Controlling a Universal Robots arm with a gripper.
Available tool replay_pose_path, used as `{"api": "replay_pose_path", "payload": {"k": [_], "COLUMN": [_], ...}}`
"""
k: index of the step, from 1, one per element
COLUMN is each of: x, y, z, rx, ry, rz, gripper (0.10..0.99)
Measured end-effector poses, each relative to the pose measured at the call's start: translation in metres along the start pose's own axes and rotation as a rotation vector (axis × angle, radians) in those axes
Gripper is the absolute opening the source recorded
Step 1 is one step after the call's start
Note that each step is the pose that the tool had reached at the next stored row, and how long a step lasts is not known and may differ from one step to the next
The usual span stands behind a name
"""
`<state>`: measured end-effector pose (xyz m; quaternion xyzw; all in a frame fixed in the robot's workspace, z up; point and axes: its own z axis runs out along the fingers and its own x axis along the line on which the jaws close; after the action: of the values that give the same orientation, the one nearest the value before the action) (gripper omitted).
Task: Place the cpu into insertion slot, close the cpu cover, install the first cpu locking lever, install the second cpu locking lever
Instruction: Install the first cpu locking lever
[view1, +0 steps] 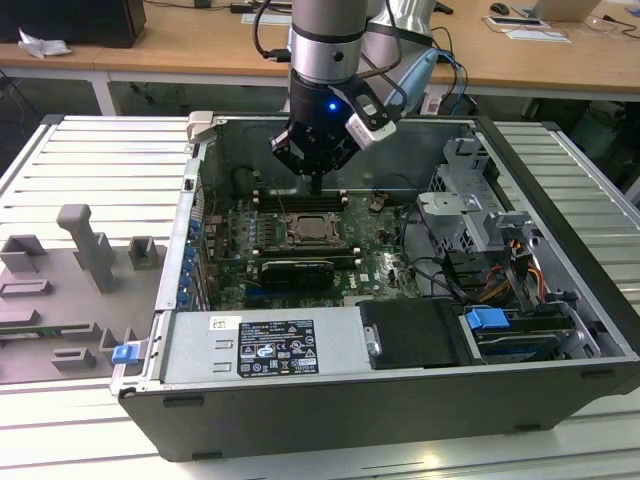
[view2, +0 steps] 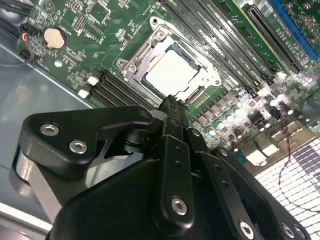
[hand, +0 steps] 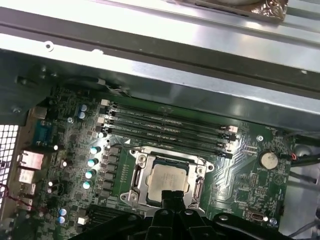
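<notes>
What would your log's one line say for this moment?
cpu: seated | cpu cover: closed over it | gripper: shut, tip in the air above cover

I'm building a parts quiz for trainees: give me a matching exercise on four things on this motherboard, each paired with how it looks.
1. cpu
2. cpu cover
3. memory slots
4. coin cell battery

A. long and black
B. round silvery disc
C. pale square plate
D. silver frame with a cut-out centre

Pairs: 1-C, 2-D, 3-A, 4-B.

Exterior view looks down; both wrist views share the insertion slot (view2: 134, 64) (hand: 136, 177).
</notes>
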<state>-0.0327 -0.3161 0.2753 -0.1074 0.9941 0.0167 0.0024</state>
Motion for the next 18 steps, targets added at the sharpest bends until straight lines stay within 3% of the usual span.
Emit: {"api": "replay_pose_path", "payload": {"k": [7,18], "x": [0.0,0.0112], "y": [0.0,0.0024], "z": [0.0,0.0], "rx": [-0.001,-0.001], "ry": [0.0025,0.0026], "rz": [-0.076,-0.08], "gripper": [0.106,0.106]}}
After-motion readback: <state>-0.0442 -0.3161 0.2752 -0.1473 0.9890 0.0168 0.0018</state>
